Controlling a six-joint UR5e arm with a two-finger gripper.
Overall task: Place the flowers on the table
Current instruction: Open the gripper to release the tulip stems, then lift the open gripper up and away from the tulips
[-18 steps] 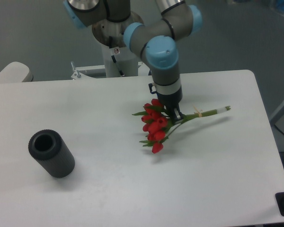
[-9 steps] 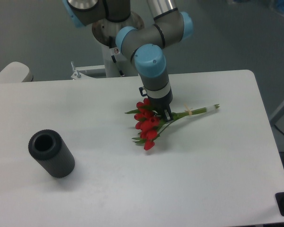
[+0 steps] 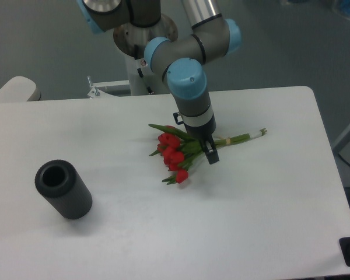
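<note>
- Presently, the tulip bunch [image 3: 178, 153] lies low over the middle of the white counter [image 3: 262, 221], stems running up and to the right, red buds fanned down and to the left.
- Task status, judged from the current view: the flowers appear to be at or very near the counter surface. Placement looks nearly complete, but contact along the full length of the bunch cannot be confirmed.
- Remaining step, as a judgement: withdraw the arm upward, leaving the bunch at rest.
- The pincer [image 3: 209, 150] points downward, directly over the stems just behind the leaves, where the stems meet the flower heads.
- Pincer state: one dark finger [image 3: 212, 154] shows in front of the stems. The other is hidden behind the bunch. The pincer is opening to release the stems.
- Relative position: the buds lie to the left of and below the pincer. The banded stem end [image 3: 245, 136] extends to its right, toward the far edge.
- A dark grey cylinder [image 3: 63, 189] stands upright at the left of the counter, well apart from the bunch and the pincer.
</note>
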